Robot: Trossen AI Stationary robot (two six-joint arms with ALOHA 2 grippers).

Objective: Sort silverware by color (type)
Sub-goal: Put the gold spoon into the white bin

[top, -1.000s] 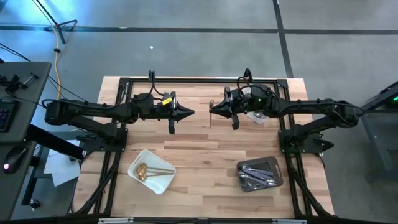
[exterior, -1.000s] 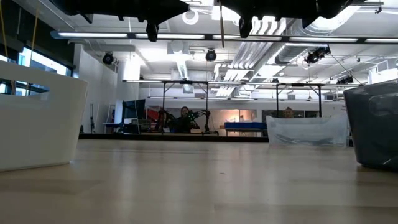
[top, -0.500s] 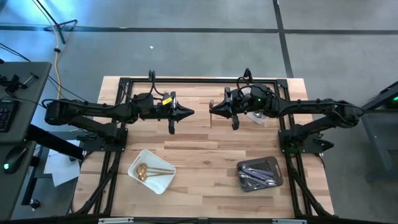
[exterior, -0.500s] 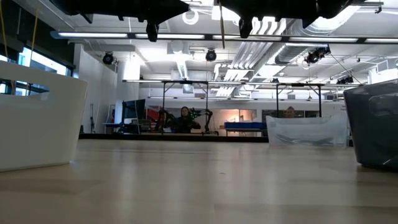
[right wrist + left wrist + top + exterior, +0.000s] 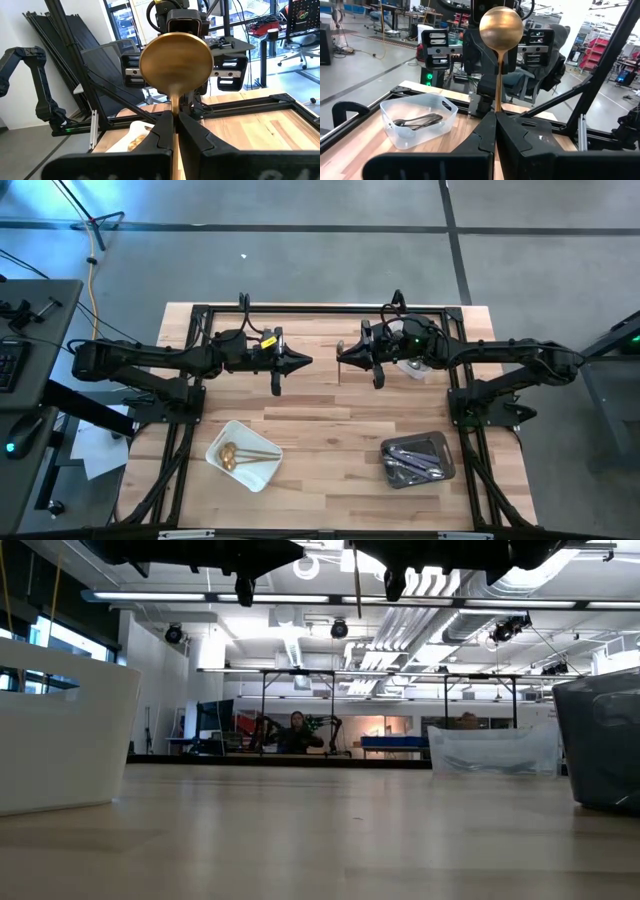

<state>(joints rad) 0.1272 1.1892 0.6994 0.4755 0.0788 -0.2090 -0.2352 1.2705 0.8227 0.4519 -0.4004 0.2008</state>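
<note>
My right gripper [image 5: 343,358] is shut on a gold spoon [image 5: 175,60] high over the table's far middle. The spoon stands upright with its bowl up, and also shows in the left wrist view [image 5: 500,25]. My left gripper [image 5: 308,361] faces it from the left at the same height, shut on nothing, a small gap short of the spoon. Two gold spoons [image 5: 233,452] lie in a white tray [image 5: 262,473] near the front left. Silver utensils [image 5: 410,462] lie in a dark grey tray [image 5: 447,442] at the front right. Dark utensils [image 5: 415,121] lie in a clear tray [image 5: 387,107]. My right gripper pinches the spoon's handle [image 5: 175,106] between its two fingers, a little below the bowl. The fingers lie level, come from the table's right and cross the handle. The spoon is lifted clear and upright, and its handle end [image 5: 357,595] hangs below the fingers.
The clear tray [image 5: 412,367] sits at the far right under my right arm. A black frame [image 5: 300,310] runs round the table's far edge and sides. Bare wood [image 5: 330,430] lies between the white and dark trays. A person [image 5: 297,730] sits far back in the room.
</note>
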